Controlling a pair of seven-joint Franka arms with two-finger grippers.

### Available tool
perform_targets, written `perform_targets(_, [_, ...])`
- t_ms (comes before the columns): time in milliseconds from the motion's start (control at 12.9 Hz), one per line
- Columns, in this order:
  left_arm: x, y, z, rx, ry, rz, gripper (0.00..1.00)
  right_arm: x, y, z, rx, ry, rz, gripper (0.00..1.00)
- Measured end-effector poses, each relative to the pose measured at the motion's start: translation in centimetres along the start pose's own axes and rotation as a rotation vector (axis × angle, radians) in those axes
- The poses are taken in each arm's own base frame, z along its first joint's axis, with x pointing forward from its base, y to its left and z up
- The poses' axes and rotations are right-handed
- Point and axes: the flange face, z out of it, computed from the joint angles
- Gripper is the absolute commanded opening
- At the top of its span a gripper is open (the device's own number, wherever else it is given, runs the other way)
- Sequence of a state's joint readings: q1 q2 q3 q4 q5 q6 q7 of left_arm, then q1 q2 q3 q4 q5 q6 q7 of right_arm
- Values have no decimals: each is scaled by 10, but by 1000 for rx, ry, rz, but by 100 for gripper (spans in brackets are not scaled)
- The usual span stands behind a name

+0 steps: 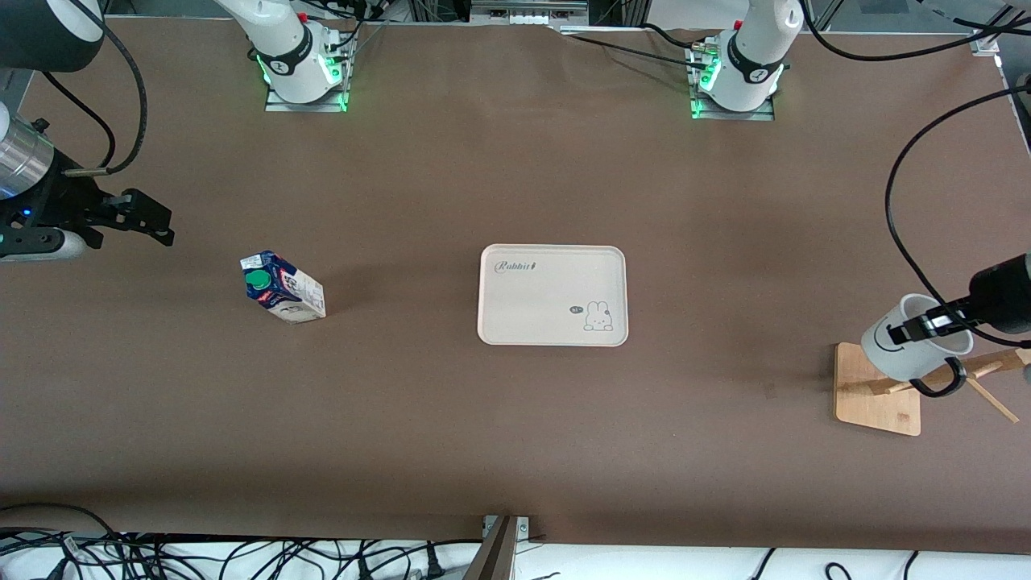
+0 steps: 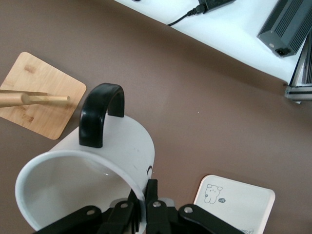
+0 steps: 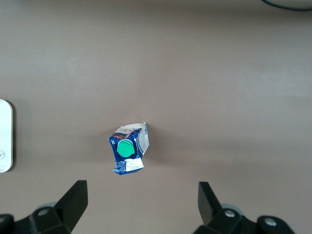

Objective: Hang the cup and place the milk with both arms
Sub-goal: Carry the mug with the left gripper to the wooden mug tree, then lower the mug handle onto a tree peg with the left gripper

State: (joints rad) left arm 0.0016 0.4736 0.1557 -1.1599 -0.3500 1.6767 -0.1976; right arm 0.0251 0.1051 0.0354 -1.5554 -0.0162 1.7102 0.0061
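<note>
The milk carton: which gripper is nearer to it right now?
Right. The right gripper hangs open in the air by the milk carton at the right arm's end; the left gripper is at the table's left-arm end, holding the cup at the wooden rack.

Stood alone on the brown surface [image 1: 515, 161]: the milk [image 1: 283, 287], upright, bare cloth all round it, well apart from the tray [image 1: 552, 295] at the middle. Hung the right tool [image 1: 133, 221] above open surface toward the right arm's end, fingers spread wide, nothing between them and the carton below. Crowded the left arm's end: wooden rack [image 1: 878, 395] with pegs [image 1: 979, 374] jutting out, and the cup [image 1: 914, 338] pinched at its rim by the left tool [image 1: 926, 324] over that rack, handle near a peg. Lay unobstructed the stretch between tray and rack.
</note>
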Motion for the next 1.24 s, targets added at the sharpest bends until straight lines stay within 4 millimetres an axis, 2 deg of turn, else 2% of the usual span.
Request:
perform_targets(155, [12,-22,7,-61,-14,-50,0,0,0,0,0,0,0,100])
perform_targets(309, [17,-33,13,-94,-25,-77,0,0,1,0,0,0,2,100])
perform_targets(773, [24,-75,4,-106,-39,-138,0,0,1,0,0,1,2,100])
perform_targets(1160, [25,-92,0,-105,-48,-156,0,0,2,0,0,1,4,100])
perform_targets(1237, [25,-96,-1,-105,-53,-138,10,0,2,0,0,1,4,100])
